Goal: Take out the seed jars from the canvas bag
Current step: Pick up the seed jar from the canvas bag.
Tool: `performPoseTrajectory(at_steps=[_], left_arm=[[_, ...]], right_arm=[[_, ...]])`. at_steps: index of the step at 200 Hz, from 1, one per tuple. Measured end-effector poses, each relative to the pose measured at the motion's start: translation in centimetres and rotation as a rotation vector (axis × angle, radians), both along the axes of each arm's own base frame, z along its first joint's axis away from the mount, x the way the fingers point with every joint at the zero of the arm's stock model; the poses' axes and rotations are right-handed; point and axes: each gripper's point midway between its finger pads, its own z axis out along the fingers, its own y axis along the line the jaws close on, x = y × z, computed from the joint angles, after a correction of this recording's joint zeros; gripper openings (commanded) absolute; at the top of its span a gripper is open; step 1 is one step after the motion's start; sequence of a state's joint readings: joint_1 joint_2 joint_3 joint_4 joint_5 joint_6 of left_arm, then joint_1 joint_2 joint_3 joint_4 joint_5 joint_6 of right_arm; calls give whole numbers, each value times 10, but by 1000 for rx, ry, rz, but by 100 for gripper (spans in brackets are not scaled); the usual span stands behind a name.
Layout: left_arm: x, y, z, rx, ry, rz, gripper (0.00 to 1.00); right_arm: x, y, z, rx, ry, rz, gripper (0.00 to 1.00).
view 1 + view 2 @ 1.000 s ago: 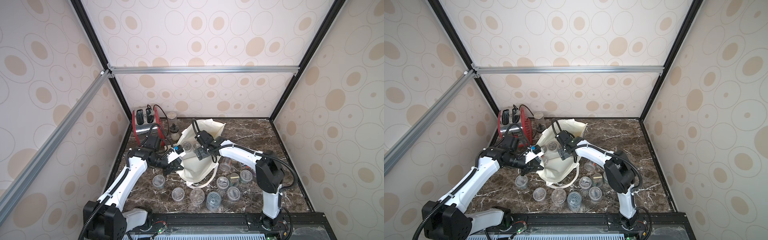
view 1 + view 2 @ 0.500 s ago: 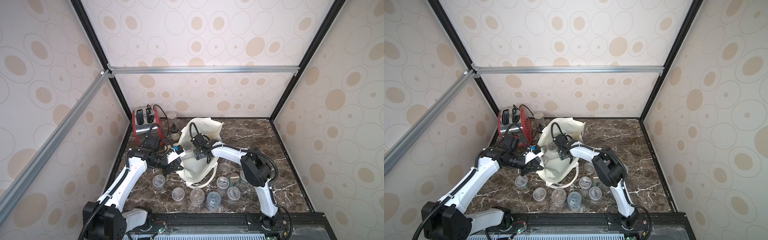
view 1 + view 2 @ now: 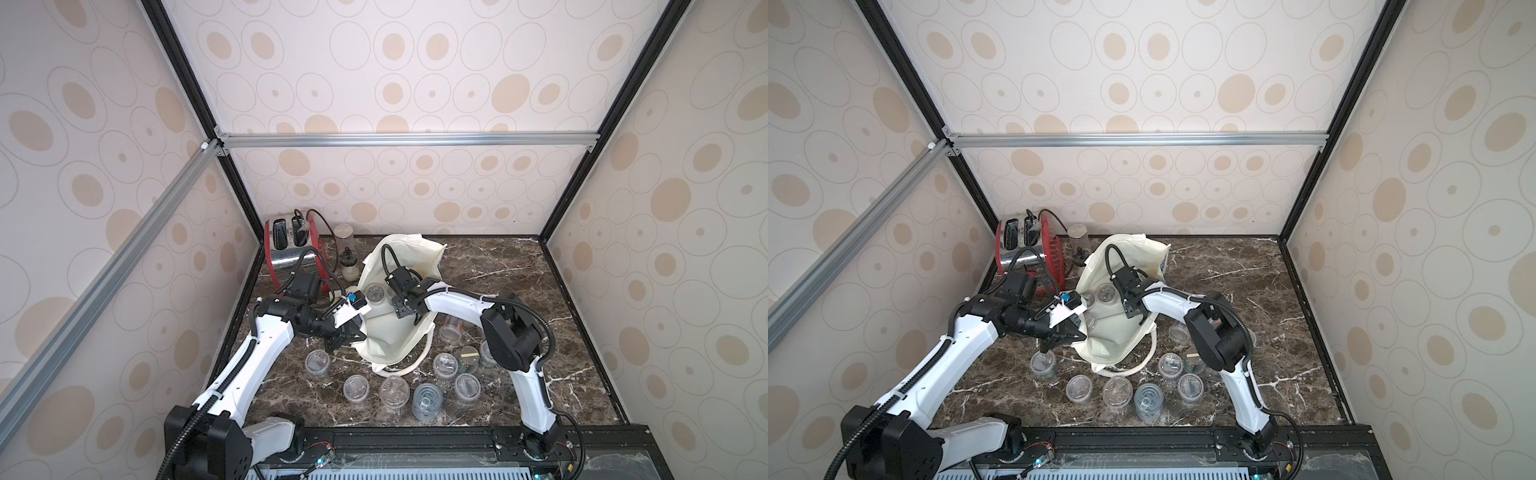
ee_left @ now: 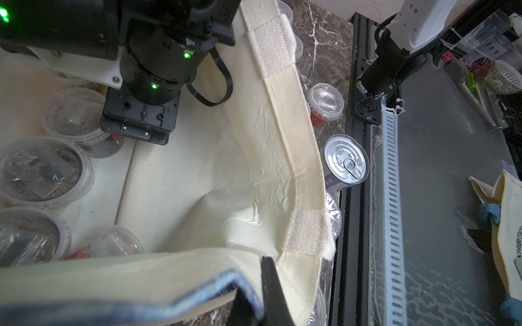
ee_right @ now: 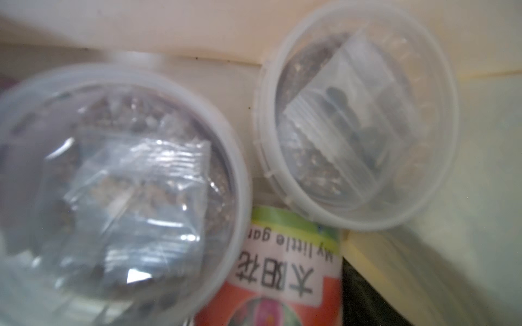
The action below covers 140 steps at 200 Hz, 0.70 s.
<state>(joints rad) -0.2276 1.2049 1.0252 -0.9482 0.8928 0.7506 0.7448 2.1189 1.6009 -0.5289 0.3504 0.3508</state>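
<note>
While the left gripper (image 4: pixel 254 302) pinched the canvas bag (image 4: pixel 214 169) open, the right gripper (image 3: pixel 402 309), fingers hidden, apparently needed to clamp a seed jar (image 4: pixel 42 172).

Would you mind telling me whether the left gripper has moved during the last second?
No: the left gripper stays clamped on the canvas bag rim, equally far from the red toaster.

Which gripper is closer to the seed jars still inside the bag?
Right. The right gripper reaches down inside the canvas bag, just above the seed jars. The left gripper pinches the bag's rim, farther from them.
</note>
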Motion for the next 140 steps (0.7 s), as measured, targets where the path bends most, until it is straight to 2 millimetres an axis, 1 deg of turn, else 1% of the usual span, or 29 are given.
performPoseTrajectory(at_steps=[19,49,69,80,94,120,140], left_arm=[[-1,0,0,1,4,-1,0],[-1,0,0,2,3,0,0],[-1,0,0,2,3,0,0],[-1,0,0,2,3,0,0],[0,1,0,5,3,1,0],[0,1,1,5,-1,3,0],[3,1,0,12,-1,14,0]], right_arm=[[-9,1,20,41,9,17,74],[-19,7,66,145,-7,44,73],[-29,10,88,209,0,59,72],[-35,11,95,235,16,63,72],[-45,12,98,260,55,71,72],[-71,16,102,311,170,112,72],[-94,18,118,364,240,151,73]])
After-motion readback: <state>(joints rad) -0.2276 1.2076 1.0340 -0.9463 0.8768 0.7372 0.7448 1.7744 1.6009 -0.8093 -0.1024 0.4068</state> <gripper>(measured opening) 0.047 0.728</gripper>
